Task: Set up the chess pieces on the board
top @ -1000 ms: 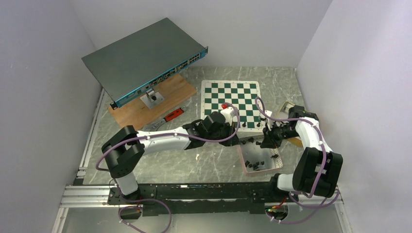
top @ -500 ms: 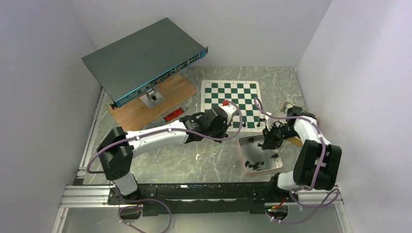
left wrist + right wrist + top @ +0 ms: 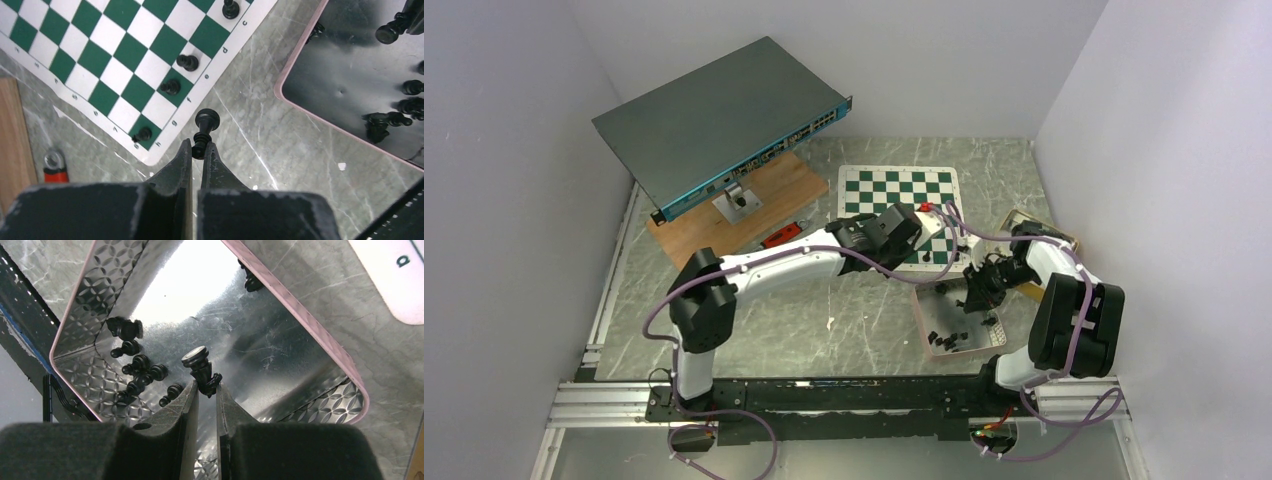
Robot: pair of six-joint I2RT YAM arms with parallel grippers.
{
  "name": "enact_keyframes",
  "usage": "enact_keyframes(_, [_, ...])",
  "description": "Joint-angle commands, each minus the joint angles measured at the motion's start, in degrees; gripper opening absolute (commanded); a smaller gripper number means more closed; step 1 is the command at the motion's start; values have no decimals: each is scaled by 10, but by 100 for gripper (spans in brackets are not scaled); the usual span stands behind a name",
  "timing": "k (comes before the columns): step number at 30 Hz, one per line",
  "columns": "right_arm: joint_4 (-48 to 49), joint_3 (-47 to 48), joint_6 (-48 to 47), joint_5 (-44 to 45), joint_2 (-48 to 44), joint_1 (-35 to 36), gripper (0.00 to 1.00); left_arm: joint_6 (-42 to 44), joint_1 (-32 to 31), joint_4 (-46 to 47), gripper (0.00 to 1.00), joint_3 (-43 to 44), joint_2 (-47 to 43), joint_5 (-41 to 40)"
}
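Where the fingertips of the left gripper are brought together, a black chess piece is clamped between them. It is held above the marble table, just off the lettered border of the board. Four placed pieces are noted on squares along that edge. The right gripper is likewise pinched upon a second piece, held tilted over the pink-rimmed metal tray. Loose pieces are found lying on their sides near one corner of it.
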Motion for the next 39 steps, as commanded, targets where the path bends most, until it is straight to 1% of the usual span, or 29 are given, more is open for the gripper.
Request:
enact_keyframes(1, [10, 1, 14, 12, 17, -2, 1, 107, -2, -16, 0, 67, 33, 13])
enact_keyframes(8, [12, 1, 22, 18, 27, -1, 5, 196, -2, -30, 0, 126, 77, 24])
enact_keyframes(15, [13, 1, 24, 14, 31, -3, 12, 245, -2, -37, 0, 156, 107, 30])
enact_keyframes(20, [15, -1, 25, 11, 24, -3, 21, 263, -2, -38, 0, 166, 116, 39])
enact_keyframes(22, [15, -2, 23, 7, 20, -4, 30, 267, -2, -40, 0, 172, 122, 44])
enact_keyframes(25, [10, 0, 18, -2, 15, -8, 34, 274, -2, -48, 0, 186, 133, 51])
enact_keyframes(30, [-15, 8, -8, -38, 0, -30, 36, 293, -2, -65, 0, 215, 153, 55])
enact_keyframes(36, [-58, 23, -50, -93, -24, -82, 36, 343, -2, -84, 0, 246, 176, 50])
enact_keyframes(39, [-65, 26, -60, -107, -37, -105, 36, 374, -2, -90, 0, 256, 186, 44])
